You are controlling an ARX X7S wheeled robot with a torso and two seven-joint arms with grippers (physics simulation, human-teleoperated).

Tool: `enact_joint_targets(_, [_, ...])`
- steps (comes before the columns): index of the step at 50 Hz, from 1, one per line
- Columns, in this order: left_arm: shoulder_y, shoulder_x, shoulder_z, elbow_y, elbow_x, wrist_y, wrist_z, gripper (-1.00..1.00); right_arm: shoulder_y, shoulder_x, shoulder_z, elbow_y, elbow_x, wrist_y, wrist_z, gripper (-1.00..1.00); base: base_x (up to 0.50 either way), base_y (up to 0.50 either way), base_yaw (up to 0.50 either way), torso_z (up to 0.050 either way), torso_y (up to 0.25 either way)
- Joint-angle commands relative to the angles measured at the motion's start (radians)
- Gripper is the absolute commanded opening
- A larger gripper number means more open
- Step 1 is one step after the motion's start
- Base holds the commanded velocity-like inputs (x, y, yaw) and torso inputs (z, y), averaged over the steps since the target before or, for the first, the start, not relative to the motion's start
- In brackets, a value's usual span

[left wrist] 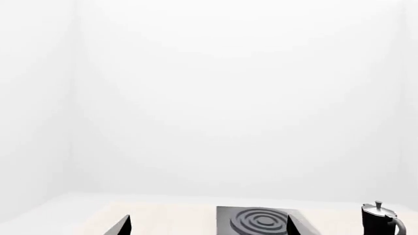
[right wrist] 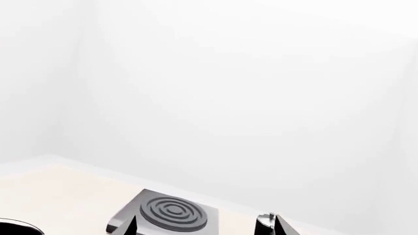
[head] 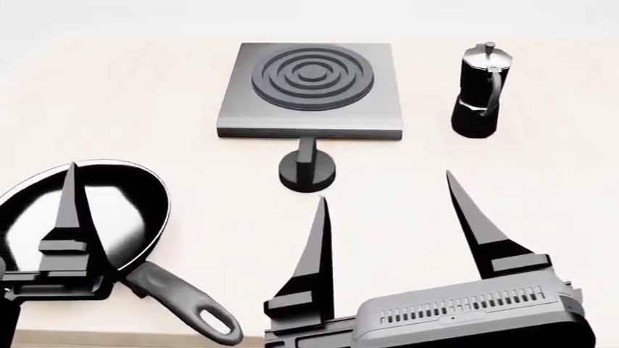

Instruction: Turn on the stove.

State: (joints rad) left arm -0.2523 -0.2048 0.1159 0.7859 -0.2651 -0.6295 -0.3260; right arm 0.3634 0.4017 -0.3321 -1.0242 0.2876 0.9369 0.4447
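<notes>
Stove [head: 309,80]: grey slab on the pale table [head: 145,94]; knob [head: 307,171] on its near side
Right gripper [head: 385,197]: fingers spread wide, holding nothing; just short of the knob
Left gripper [head: 72,174]: over the frying pan [head: 126,203]; opening unclear
Moka pot [head: 480,90]: right of the stove

The stove [head: 312,90] is a flat square slab of grey metal lying level on the pale tabletop, towards its far side; raised dark concentric burner rings [head: 312,74] sit centred on its top face; a small round black knob [head: 307,171] projects from the middle of its near edge on a short stem, resting just in front of the slab.
</notes>
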Motion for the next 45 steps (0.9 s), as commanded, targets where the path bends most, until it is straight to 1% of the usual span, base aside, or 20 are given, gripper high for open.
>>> enact_joint_targets(1, [0.001,-0.006,0.005,-0.002,-0.004,0.004,-0.007,1.0,0.0,0.013,-0.009,0.007,0.015,-0.016,0.016,1.0,0.0,0.14,0.0,0.0,0.0])
enact_joint_targets(22, [-0.002,-0.016,0.008,0.0,-0.017,0.003,-0.02,1.0,0.016,0.026,-0.032,0.015,0.034,-0.014,0.042,1.0,0.0,0.14,0.0,0.0,0.0])
enact_joint_targets(28, [-0.002,-0.019,0.01,-0.004,-0.019,0.006,-0.023,1.0,0.012,0.035,-0.04,0.028,0.036,-0.034,0.045,1.0,0.0,0.14,0.0,0.0,0.0])
enact_joint_targets(31, [-0.002,-0.02,0.011,-0.005,-0.022,0.005,-0.023,1.0,0.013,0.042,-0.049,0.024,0.036,-0.037,0.045,1.0,0.0,0.0,0.0,0.0,0.0])
enact_joint_targets(35, [-0.004,-0.022,0.013,-0.001,-0.024,0.0,-0.027,1.0,0.001,0.036,-0.021,0.027,0.059,-0.063,0.043,1.0,0.0,0.0,0.0,0.0,0.0])
enact_joint_targets(45, [-0.005,-0.026,0.016,-0.004,-0.03,0.001,-0.032,1.0,0.007,0.042,-0.028,0.031,0.063,-0.056,0.054,1.0,0.07,0.0,0.0,0.0,0.0])
